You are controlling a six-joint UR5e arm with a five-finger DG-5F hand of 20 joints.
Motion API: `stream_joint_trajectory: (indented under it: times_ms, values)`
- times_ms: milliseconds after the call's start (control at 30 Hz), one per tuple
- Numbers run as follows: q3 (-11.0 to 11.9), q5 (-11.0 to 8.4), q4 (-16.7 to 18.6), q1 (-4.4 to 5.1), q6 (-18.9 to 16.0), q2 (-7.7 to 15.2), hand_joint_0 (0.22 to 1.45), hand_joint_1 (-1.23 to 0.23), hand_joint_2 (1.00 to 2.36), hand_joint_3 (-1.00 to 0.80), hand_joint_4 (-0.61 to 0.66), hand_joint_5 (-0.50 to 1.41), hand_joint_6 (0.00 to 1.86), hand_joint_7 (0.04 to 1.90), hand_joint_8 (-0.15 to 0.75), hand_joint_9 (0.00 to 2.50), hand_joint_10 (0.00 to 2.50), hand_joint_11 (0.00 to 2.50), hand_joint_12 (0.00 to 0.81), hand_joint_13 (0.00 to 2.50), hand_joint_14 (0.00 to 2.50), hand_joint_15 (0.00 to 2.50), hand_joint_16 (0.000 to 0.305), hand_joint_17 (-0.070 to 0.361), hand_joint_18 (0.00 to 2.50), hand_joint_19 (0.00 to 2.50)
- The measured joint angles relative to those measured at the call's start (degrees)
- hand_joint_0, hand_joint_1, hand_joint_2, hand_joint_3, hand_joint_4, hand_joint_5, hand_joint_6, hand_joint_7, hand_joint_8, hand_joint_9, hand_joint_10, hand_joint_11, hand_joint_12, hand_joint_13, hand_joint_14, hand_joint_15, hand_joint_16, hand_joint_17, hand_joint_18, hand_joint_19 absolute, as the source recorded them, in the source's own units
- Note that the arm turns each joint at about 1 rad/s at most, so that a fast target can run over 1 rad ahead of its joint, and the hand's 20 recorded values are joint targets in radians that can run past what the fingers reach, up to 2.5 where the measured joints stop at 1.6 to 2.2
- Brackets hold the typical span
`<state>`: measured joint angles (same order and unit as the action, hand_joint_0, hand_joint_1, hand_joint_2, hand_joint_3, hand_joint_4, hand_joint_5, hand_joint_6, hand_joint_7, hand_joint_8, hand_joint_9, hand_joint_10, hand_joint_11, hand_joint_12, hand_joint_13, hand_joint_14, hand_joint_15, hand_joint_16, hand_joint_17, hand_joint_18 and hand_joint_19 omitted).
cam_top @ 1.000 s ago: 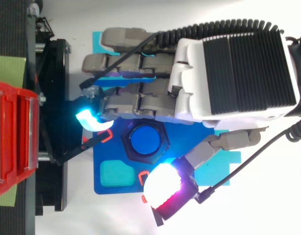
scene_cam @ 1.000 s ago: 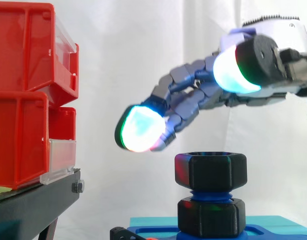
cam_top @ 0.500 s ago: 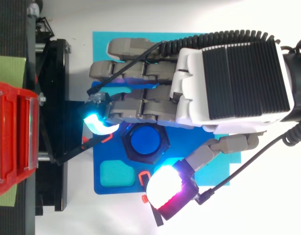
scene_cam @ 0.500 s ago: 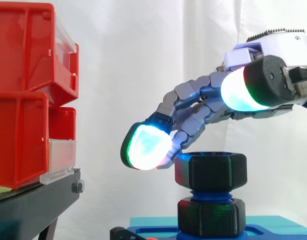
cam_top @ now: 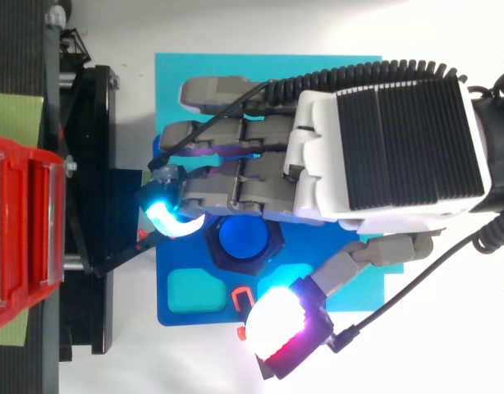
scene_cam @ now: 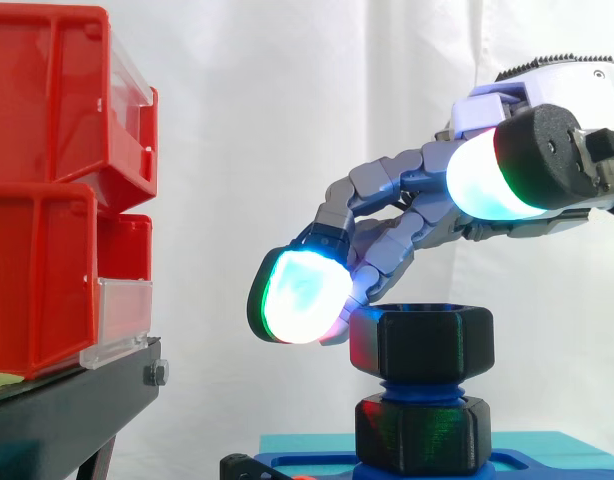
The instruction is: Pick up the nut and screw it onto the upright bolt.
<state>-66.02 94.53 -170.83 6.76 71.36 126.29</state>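
A black hex nut [scene_cam: 422,345] sits on top of the upright blue bolt [scene_cam: 422,388], above a second black nut [scene_cam: 422,432] at the bolt's foot. From above, the bolt's blue end [cam_top: 242,236] shows inside the nut's rim [cam_top: 211,240]. My hand [cam_top: 383,148] hangs over the nut, open, with its fingers reaching left and bent slightly down. One glowing fingertip [scene_cam: 297,295] is level with the nut's top left edge; I cannot tell whether it touches. The thumb pad [scene_cam: 482,185] stays high and apart from the nut. Nothing is held.
The bolt stands on a dark blue plate [cam_top: 166,258] that lies on a cyan mat [cam_top: 194,70]. To the left, stacked red bins [scene_cam: 47,190] rest on a black stand [scene_cam: 77,400], close to the fingertips.
The hand has come down and a little forward. Its leading fingertip dropped from above the nut to beside the nut's upper left edge. The nut has not moved.
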Motion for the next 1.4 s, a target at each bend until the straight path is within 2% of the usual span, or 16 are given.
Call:
stream_joint_trajectory:
  times_ms: [367, 533, 667, 767, 967, 1200, 1333, 1400]
  values:
    - [0.0, 0.16, -0.1, -0.11, 0.0, 0.0, 0.51, -0.22, 1.0, -0.5, 0.25, 0.0, 0.5, 1.3, 0.241, 0.62, 0.0, 0.0, 0.264, 0.44, 0.0, 0.0, 0.028, 0.062, 0.18, 0.0]
    - [0.0, 0.26, -0.3, -0.44, 0.0, 0.0, 0.51, -0.23, 1.0, -0.5, 0.2, 0.02, 0.51, 1.44, 0.25, 0.7, 0.0, 0.0, 0.258, 0.48, 0.0, 0.0, 0.026, 0.059, 0.21, 0.0]
    - [0.0, 0.36, -0.4, -0.69, 0.0, 0.0, 0.51, -0.24, 1.0, -0.5, 0.2, 0.01, 0.54, 1.4, 0.256, 0.73, 0.0, 0.0, 0.253, 0.5, 0.0, 0.0, 0.025, 0.057, 0.24, 0.0]
    - [0.0, 0.56, -0.4, -1.02, 0.0, 0.0, 0.52, -0.25, 1.0, -0.5, 0.19, 0.01, 0.59, 1.32, 0.258, 0.77, 0.0, 0.0, 0.251, 0.52, 0.0, 0.0, 0.025, 0.056, 0.26, 0.0]
    - [0.0, 2.51, -0.7, -2.12, 0.1, -0.1, 0.52, -0.26, 1.0, -0.5, 0.15, 0.01, 0.66, 1.17, 0.255, 0.87, 0.0, 0.0, 0.24, 0.6, 0.0, 0.0, 0.023, 0.052, 0.31, 0.0]
    - [0.4, 3.98, -1.1, -3.5, 0.4, -0.1, 0.53, -0.28, 1.0, -0.5, 0.08, 0.04, 0.69, 1.1, 0.244, 1.14, 0.0, 0.0, 0.183, 0.82, 0.0, 0.0, 0.016, 0.036, 0.52, 0.0]
    - [1.5, 4.75, -2.0, -4.17, 0.9, -0.1, 0.53, -0.28, 1.0, -0.5, 0.08, 0.05, 0.68, 1.09, 0.23, 1.2, 0.0, 0.0, 0.171, 0.85, 0.0, 0.0, 0.014, 0.032, 0.57, 0.01]
    - [3.1, 5.32, -3.4, -4.5, 1.4, -0.2, 0.53, -0.27, 1.0, -0.5, 0.09, 0.05, 0.66, 1.14, 0.23, 1.2, 0.0, 0.0, 0.175, 0.85, 0.0, 0.0, 0.015, 0.033, 0.58, 0.01]
